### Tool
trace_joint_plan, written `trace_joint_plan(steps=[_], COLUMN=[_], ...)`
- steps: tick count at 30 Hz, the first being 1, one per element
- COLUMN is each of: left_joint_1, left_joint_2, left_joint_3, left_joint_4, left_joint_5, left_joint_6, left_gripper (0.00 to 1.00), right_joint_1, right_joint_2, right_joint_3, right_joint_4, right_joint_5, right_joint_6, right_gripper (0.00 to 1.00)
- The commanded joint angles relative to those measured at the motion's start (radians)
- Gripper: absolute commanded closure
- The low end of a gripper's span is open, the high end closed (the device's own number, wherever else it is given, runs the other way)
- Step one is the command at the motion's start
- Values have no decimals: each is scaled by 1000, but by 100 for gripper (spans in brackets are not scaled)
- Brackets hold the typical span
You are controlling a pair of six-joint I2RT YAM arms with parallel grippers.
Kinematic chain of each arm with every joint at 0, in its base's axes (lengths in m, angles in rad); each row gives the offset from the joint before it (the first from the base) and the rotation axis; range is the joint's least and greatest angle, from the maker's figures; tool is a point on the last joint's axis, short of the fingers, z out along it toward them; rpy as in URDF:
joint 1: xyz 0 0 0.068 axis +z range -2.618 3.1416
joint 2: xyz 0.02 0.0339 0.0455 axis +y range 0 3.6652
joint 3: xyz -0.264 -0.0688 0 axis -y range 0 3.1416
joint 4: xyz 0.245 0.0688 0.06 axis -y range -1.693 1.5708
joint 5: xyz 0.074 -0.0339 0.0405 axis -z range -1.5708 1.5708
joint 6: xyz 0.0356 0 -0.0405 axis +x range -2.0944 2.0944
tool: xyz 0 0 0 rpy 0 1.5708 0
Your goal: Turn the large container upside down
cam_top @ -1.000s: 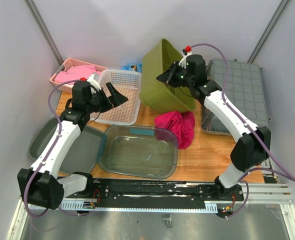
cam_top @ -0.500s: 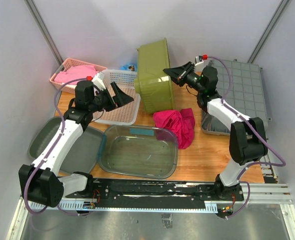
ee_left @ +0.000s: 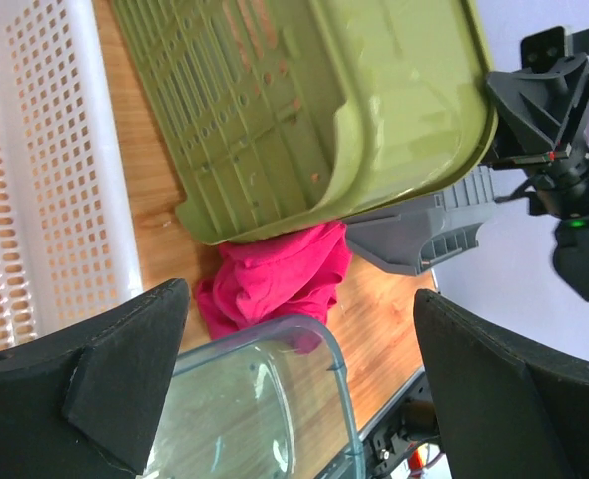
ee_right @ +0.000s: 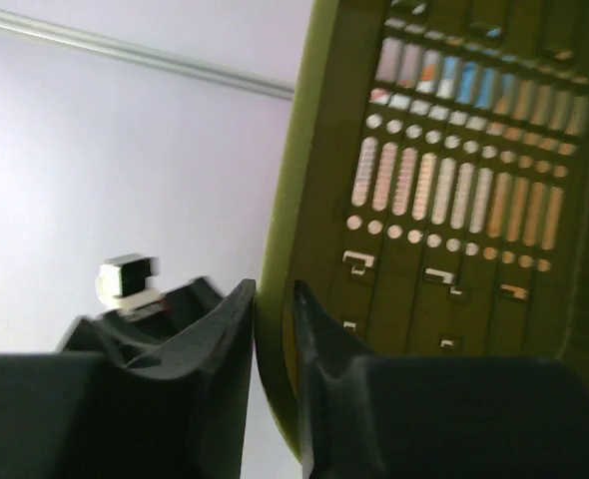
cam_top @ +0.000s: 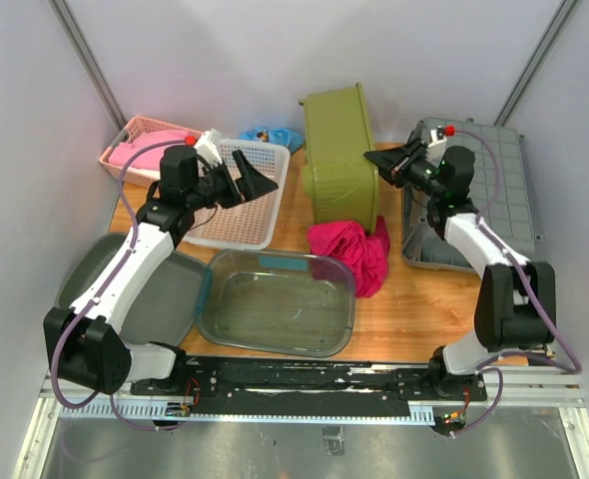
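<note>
Green container [cam_top: 339, 150] swung rightward, stands on edge; right claw [ee_right: 274, 294] narrow, pinching its rim; left claw [ee_left: 299, 299] wide, empty.

The container [cam_top: 339, 155] at twelve o'clock is olive green, and its base is patterned with rows of slots and round holes. At ten o'clock the white basket [cam_top: 245, 225] has a fine lattice of small holes. The pink basket [cam_top: 135, 128] behind it holds a pink cloth [cam_top: 140, 152]. The cloth at the centre [cam_top: 352, 251] is magenta. The tub [cam_top: 280, 304] at six o'clock is clear with a faint teal tint. The tray [cam_top: 165, 299] at eight o'clock is dark grey-green. The crate [cam_top: 489, 180] at two o'clock is grey with a square grid. The table [cam_top: 414, 299] is light wood grain.
</note>
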Motion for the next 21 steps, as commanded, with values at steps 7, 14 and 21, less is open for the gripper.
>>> trace_joint_plan(steps=[7,14,21], left_joint_1=[-75,-113,-115], left_joint_2=[75,187,321], left_joint_3=[82,105,113], left_joint_4=[49,129,330], left_joint_5=[-16,1,102], left_joint_6=[1,-15,-17], left_gripper=[1,1,1], right_joint_1=[-75,-65,-64], right_joint_2=[-143,-137,-127], right_joint_3=[145,227,235], right_joint_4=[-884,-957,-980], right_joint_5=[199,205,213], right_joint_6=[-516,-622,-642], right_gripper=[70,59,57])
